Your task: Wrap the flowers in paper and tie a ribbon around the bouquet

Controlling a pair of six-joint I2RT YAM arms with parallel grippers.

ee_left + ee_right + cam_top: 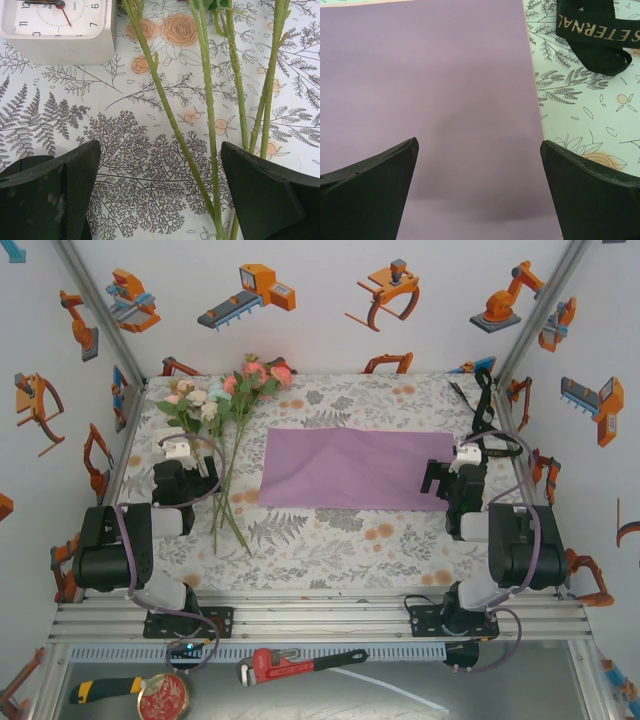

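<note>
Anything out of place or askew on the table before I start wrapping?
Nothing spilled or damaged. The lilac-purple paper sheet lies flat; the artificial pink and cream flowers lie loose left of it. One oddity: a white square clock sits beside their green stems, unrelated to the wrapping.

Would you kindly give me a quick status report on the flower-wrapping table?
Left gripper open over flower stems. Right gripper open over flat paper. Ribbon beside paper, untied. Clock near stems.
</note>
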